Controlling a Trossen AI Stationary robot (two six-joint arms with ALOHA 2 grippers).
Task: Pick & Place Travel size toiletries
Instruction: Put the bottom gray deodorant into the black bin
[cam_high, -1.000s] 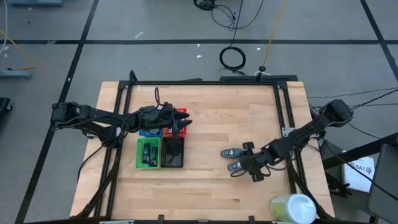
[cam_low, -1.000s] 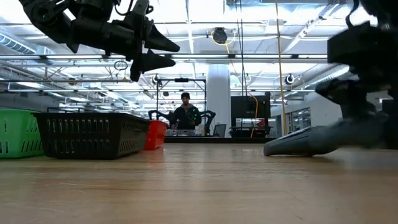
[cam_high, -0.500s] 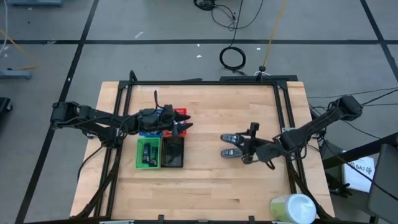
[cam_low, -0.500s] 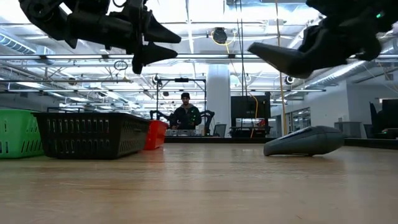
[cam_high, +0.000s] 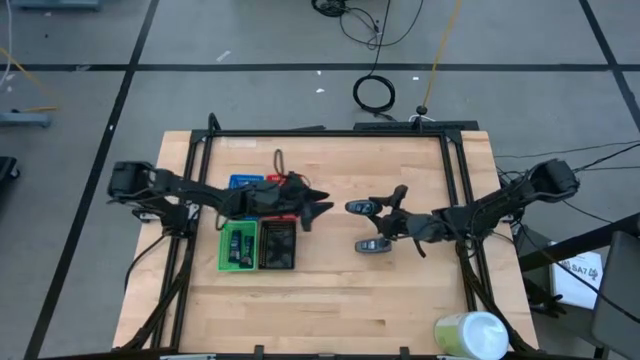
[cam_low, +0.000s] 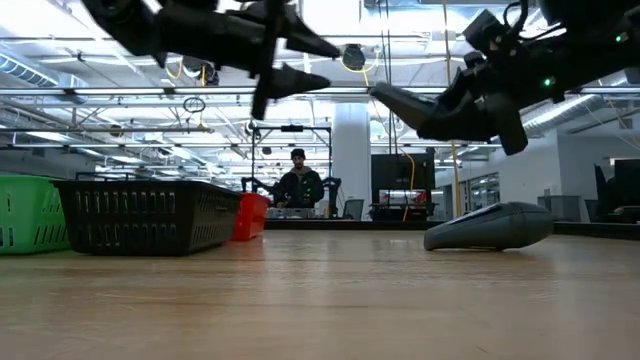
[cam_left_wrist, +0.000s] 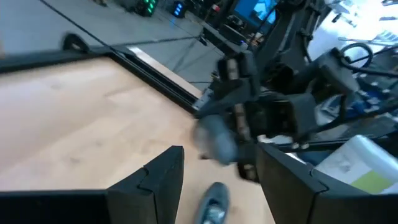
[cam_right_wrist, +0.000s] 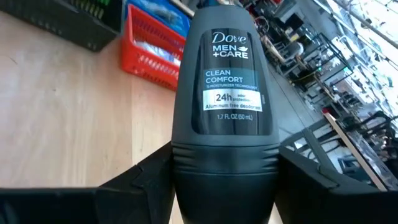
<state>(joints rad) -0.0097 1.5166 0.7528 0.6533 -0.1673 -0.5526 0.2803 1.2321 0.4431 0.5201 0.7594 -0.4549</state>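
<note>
A dark deodorant (cam_right_wrist: 225, 99) has been lifted off the table (cam_high: 330, 300), pinched in the right jaws, and carried toward twelve o'clock, the back edge; a second pack (cam_high: 371, 245) remains. The left jaws are spread.

You've got four little trays bunched near the left edge of the wooden worktop (cam_high: 330, 300): green tray (cam_high: 238, 246) and black tray (cam_high: 277, 245) side by side, blue tray (cam_high: 241, 182) and red tray (cam_right_wrist: 153, 55) just behind them. A big pale green-white cylinder (cam_high: 470, 335) sits at the front right corner. A black cable coil (cam_high: 373, 93) lies on the floor past the back edge, and a person (cam_low: 298, 186) is way off in the room behind.
</note>
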